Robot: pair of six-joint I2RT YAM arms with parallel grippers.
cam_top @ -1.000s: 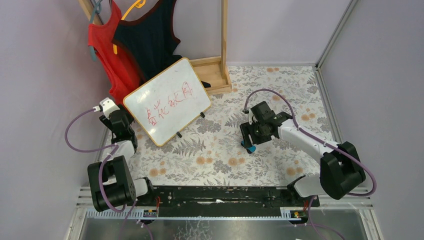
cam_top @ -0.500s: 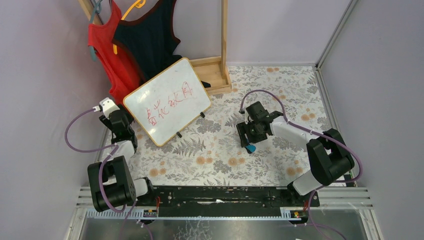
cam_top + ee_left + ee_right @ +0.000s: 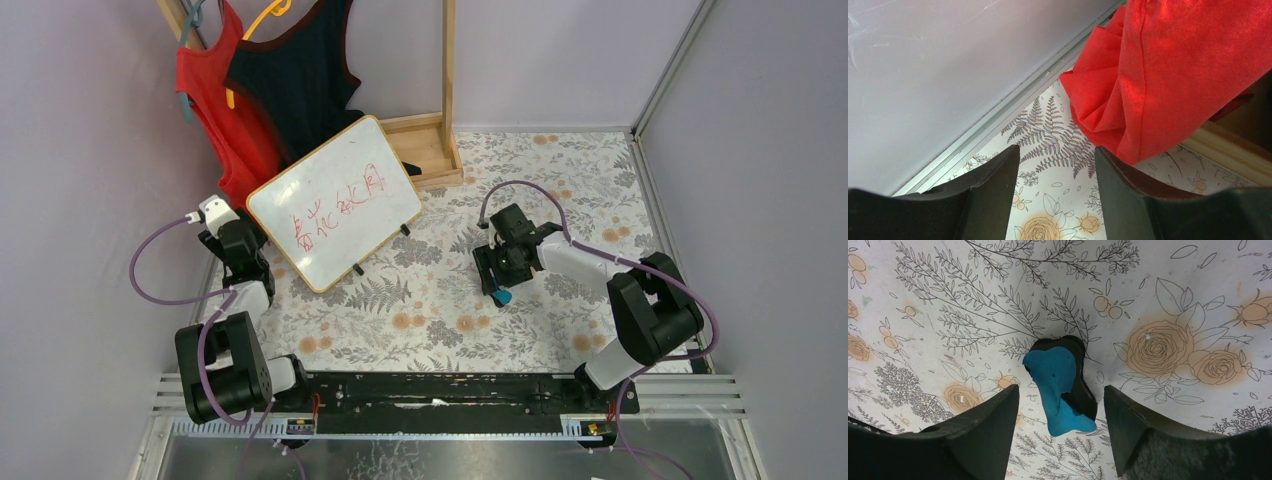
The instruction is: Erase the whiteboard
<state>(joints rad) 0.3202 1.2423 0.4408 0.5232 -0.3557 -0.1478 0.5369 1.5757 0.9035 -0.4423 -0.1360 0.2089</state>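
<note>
The whiteboard [image 3: 335, 203] stood tilted at the back left of the floral desk [image 3: 440, 335], propped on small black feet, with red handwritten characters [image 3: 337, 212] across its face. A red garment [image 3: 215, 110] and a dark one [image 3: 295, 80] hung just behind it. The base of a wooden rack [image 3: 432, 148] sat just beside the board's far right corner.

The left claw [image 3: 1057, 155] was near the board's left corner, its fingers apart with nothing between them. Bunched folds of the red garment lay just beyond its right finger [image 3: 1128, 190], and the pale wall [image 3: 923, 75] closed in on the left. A strip of light wood [image 3: 1228, 150] was cut off at that view's right edge; whether it was the board's frame could not be told.

Well to the right of the board, the right claw [image 3: 497, 285] pointed down at the desk. Its fingers were spread wide around a small blue eraser [image 3: 1058, 385], with bare desk showing on both sides of it. The eraser's dark underside was only partly visible, and the characters were too small to read.
</note>
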